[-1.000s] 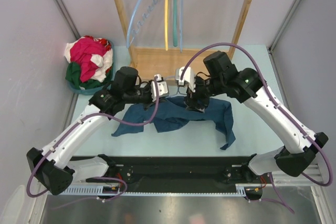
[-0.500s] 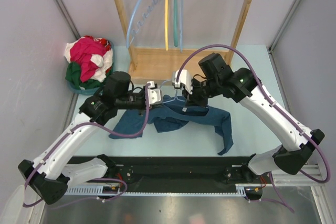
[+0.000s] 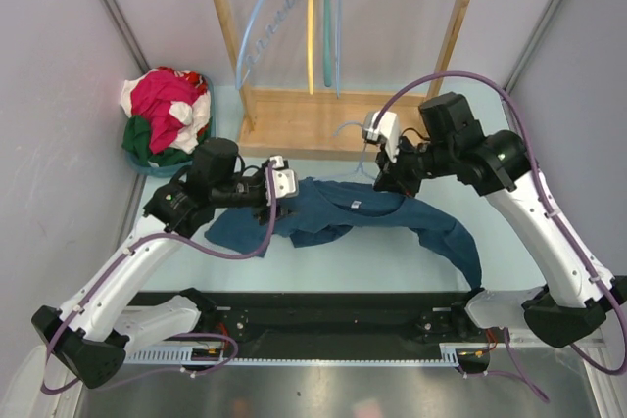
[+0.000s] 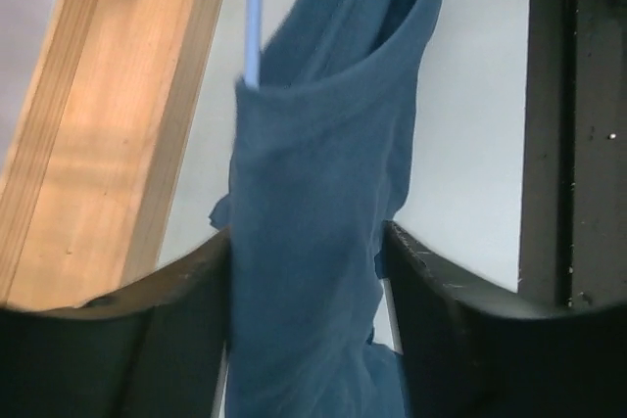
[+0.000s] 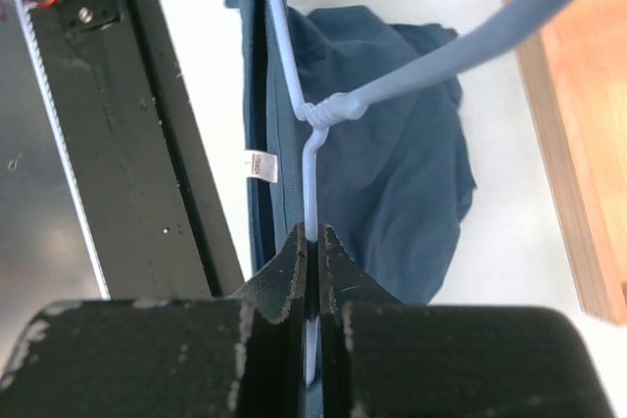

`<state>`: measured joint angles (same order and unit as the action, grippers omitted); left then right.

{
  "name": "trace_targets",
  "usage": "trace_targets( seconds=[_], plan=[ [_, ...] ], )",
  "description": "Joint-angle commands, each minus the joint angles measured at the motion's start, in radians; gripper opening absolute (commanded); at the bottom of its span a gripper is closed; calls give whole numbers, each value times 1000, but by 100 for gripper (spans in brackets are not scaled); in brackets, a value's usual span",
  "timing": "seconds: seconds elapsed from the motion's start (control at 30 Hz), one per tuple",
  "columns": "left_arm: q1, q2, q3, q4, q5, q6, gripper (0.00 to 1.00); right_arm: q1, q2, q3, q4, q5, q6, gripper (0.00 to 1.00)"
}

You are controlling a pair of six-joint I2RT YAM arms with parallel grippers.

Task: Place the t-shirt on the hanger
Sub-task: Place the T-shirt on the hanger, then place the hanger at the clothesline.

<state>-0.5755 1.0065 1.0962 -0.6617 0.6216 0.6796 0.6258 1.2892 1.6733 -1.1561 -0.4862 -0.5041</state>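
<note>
1. Teal-blue short-sleeved t-shirt (image 3: 338,208) is seen spread between both grippers over the pale table (image 3: 323,256), one end trailing toward the near right.
2. Its left part is straddled by the left gripper (image 4: 309,271), fingers spread, with cloth between them.
3. The thin bluish-white wire hanger (image 5: 328,110) is run into the collar beside a white label (image 5: 261,167). One of its arms is pinched by the right gripper (image 5: 313,242), fingers pressed together.
4. Farther back, a wooden rack (image 3: 294,119) is hung with a yellow hanger (image 3: 312,36) and a thick light-blue ridged hanger (image 3: 257,36).
5. A basket of pink-red, white and green clothes (image 3: 167,119) is set at the far left.
</note>
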Motion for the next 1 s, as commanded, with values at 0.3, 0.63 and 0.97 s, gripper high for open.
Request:
trace_targets(
  seconds=[0.3,0.63,0.97],
  plan=[
    [12,-46,57,100,-28,-163,100,-183,-145,-18,-125,144,78,0],
    [17,-94,-90,283,-25,-411,100,-313,-50,188,-96,251,185,0],
    [17,-89,-59,295,6,-445,100,-548,350,844,-80,250,296,0]
  ],
)
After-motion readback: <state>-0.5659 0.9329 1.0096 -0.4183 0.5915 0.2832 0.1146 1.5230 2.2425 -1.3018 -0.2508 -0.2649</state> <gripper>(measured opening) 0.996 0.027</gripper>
